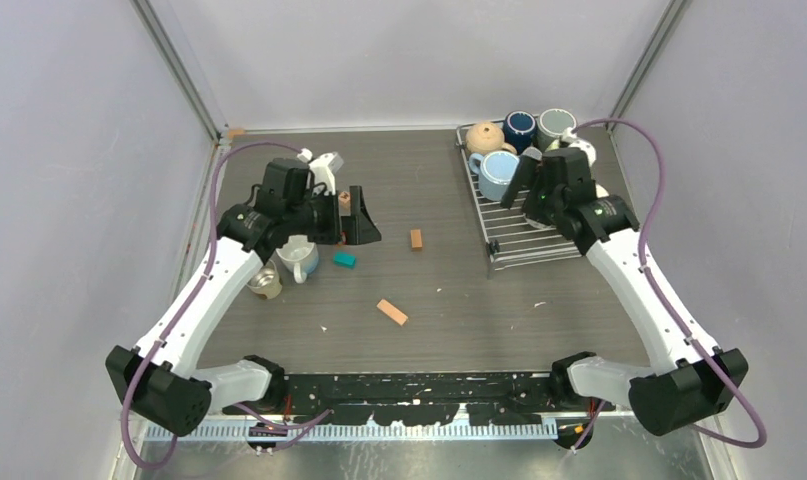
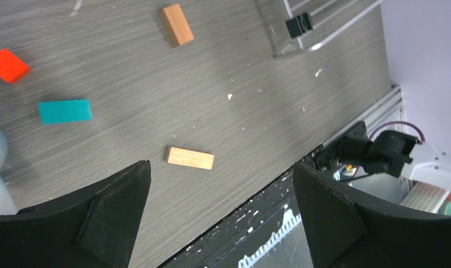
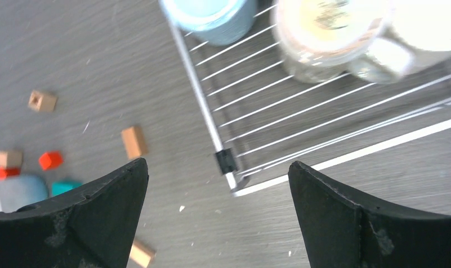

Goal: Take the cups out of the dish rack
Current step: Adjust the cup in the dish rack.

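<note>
Our right gripper [image 3: 217,167], jaws apart, hangs over a corner of the dish rack [image 3: 279,106]. The light blue cup [image 3: 212,14] lies at 12 o'clock, cut off, with a blurred pale cup [image 3: 329,28] at 1. Our left gripper [image 2: 221,167], jaws spread, holds nothing. Only the top view shows us the navy cup [image 1: 520,127].

— What was the counter [image 1: 449,200] like?
— Matt, grey wood-grain. The dish rack [image 1: 521,240] was shiny silver wire, the light blue cup [image 1: 496,174] smooth and glossy, the left pincer [image 2: 220,178] matt black.
</note>
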### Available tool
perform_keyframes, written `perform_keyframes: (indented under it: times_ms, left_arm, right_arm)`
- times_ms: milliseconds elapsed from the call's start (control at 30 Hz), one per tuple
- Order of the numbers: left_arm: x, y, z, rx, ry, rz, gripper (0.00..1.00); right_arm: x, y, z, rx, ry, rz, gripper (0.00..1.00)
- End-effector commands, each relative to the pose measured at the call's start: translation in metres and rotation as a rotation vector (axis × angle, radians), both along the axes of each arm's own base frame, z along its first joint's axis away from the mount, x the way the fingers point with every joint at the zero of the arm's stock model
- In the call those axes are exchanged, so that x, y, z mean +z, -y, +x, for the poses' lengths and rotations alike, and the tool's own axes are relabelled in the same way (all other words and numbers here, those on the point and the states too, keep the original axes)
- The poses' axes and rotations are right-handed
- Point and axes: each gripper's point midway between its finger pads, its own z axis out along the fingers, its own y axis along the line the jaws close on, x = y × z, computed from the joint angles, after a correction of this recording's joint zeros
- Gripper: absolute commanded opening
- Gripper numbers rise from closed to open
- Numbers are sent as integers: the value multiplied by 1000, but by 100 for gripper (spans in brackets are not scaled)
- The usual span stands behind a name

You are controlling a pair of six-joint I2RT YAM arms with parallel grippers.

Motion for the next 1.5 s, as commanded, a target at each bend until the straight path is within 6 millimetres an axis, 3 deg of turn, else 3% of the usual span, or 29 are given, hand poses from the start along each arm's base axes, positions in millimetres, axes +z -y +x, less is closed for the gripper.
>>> perform_keyframes:
  times_ms: [0,167,467,900,1467]
  left_arm:
    - [12,20,-12,-83,43,-66,100]
    - [11,28,-18,-117,40,-78,100]
    - [14,32,-25,-144,54,-85,100]
    - [14,35,-28,-159,50,-93,100]
    - [10,42,-31,-190,37,-91,100]
  right_arm:
    - [21,37,18,-86,47,-11,100]
    - [18,81,36,-183,40,-13,100]
    - [-5,119,48,-248,32,94,100]
    - [-12,131,78,-216,128,258,100]
    - [-55,146,72,-291,75,202,100]
